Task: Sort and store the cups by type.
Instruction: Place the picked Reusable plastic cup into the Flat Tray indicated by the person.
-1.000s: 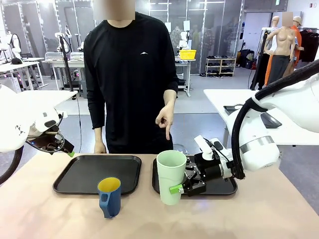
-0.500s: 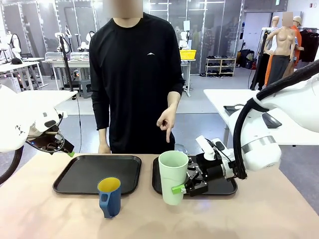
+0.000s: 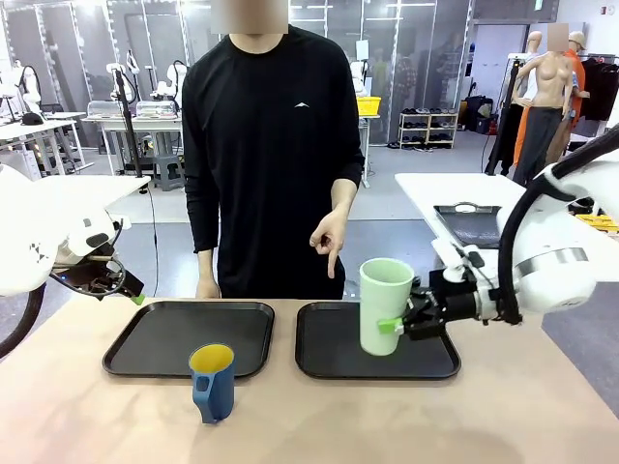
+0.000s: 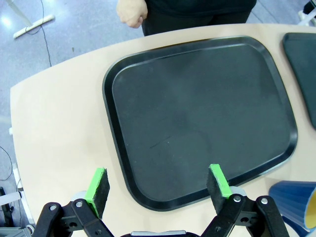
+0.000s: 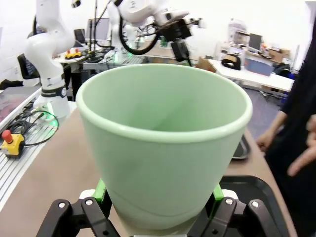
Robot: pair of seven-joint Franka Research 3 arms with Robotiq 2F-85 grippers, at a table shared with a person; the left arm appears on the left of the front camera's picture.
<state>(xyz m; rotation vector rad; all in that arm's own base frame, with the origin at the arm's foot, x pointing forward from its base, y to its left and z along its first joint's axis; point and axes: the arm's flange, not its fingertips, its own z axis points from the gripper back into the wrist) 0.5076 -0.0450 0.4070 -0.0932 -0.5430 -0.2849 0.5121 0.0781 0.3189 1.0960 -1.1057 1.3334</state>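
White rounded arms, black hose, black jaws, green pads

Robotics lab: an open hall of work stations.

A white robot arm reaches over the pale bench and ends in the black, green-padded right claw. Beside the bench, a red emergency-stop button sits in its yellow box among loose cables. Behind the person stand several white worktables on a hard grey floor, a farther one carrying a yellow crate. A low rack of shelves and glass partitions close off the back. Another table is crowded with boxes and equipment.
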